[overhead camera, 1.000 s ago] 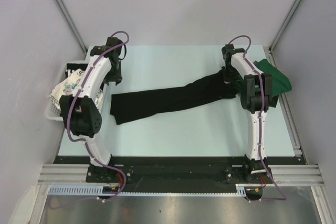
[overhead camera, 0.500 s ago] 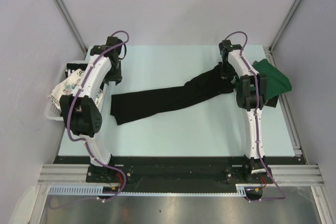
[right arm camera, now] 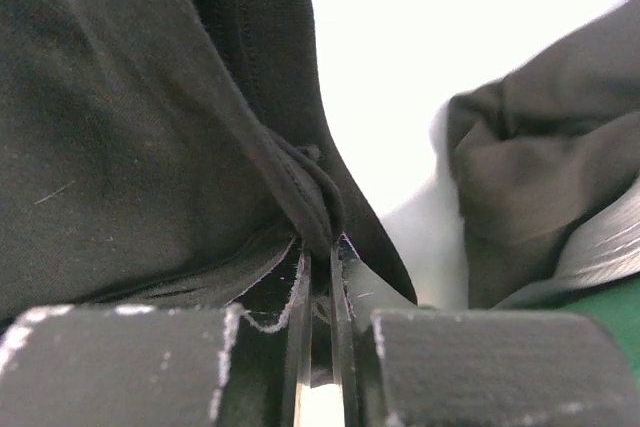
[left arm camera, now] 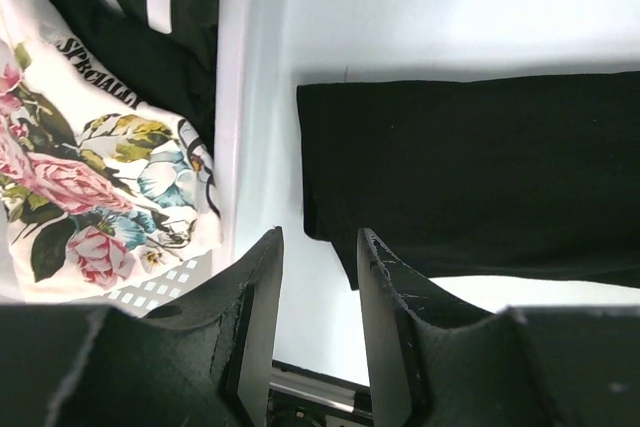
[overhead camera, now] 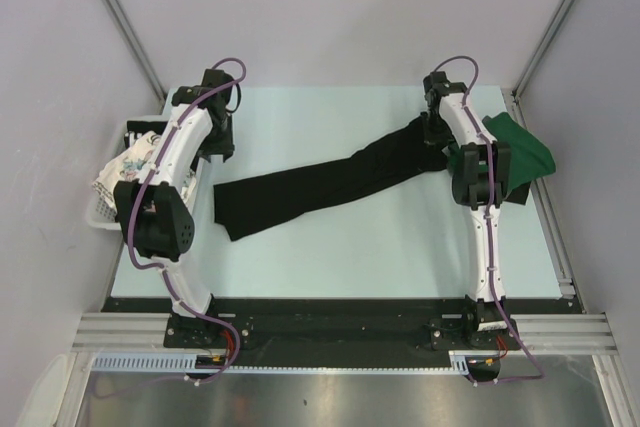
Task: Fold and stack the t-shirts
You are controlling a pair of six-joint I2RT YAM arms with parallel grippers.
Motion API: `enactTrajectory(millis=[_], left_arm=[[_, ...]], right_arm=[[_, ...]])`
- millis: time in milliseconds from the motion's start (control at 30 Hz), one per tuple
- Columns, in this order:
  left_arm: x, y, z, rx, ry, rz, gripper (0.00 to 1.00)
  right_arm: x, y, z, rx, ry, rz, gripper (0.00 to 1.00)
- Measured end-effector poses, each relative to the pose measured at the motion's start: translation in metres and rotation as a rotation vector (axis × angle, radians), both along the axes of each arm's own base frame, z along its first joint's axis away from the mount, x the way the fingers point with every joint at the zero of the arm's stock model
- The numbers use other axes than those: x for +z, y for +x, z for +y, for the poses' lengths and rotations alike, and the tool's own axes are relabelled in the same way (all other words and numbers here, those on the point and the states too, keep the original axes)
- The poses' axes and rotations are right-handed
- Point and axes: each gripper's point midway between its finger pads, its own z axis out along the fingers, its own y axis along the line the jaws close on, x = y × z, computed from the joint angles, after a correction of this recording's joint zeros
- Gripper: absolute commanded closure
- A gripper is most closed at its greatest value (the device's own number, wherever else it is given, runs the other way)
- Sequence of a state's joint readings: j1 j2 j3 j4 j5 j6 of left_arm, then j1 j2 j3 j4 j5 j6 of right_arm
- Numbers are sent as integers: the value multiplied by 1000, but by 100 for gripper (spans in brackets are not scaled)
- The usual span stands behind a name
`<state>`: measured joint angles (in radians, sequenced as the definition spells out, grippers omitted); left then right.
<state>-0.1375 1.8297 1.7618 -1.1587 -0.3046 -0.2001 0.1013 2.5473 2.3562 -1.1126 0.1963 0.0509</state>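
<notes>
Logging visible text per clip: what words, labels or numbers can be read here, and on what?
"SPECIALL", rest hidden: on the white floral-print t-shirt in the basket.
The black t-shirt with white lettering beside it: letters cropped, unreadable.
No other text visible.

Robotics lab cell: bare grey walls (overhead camera: 340, 7), aluminium rail framing (overhead camera: 115, 330), pale tabletop (overhead camera: 330, 257), brushed-metal sheet (overhead camera: 350, 399).

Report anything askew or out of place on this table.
The black shirt lies stretched in a diagonal band, one end pinched in the right hand. The green shirt sits crumpled at the table edge. The floral shirt drapes over the basket rim.
</notes>
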Motion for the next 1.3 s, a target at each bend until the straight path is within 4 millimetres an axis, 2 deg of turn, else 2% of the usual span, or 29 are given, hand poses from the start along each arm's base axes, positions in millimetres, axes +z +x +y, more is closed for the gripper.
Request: enactTrajectory(millis=[133, 267, 433, 933, 1267, 1300], left_arm=[[0, 4, -5, -8, -25, -16, 59], [0, 8, -7, -13, -38, -30, 59], [-5, 7, -9, -20, -45, -19, 59], [-19, -2, -7, -40, -34, 26, 59], [-33, -12, -9, -47, -47, 68, 59], [-34, -14, -10, -50, -52, 71, 59]], right_arm=[[2, 14, -6, -10, 3, -56, 100], [4, 38, -14, -29, 0, -138, 100], [5, 60, -19, -42, -7, -211, 100], [12, 109, 2, -20, 16, -403, 100], [31, 138, 6, -24, 20, -542, 100], [33, 140, 5, -27, 19, -551, 96]])
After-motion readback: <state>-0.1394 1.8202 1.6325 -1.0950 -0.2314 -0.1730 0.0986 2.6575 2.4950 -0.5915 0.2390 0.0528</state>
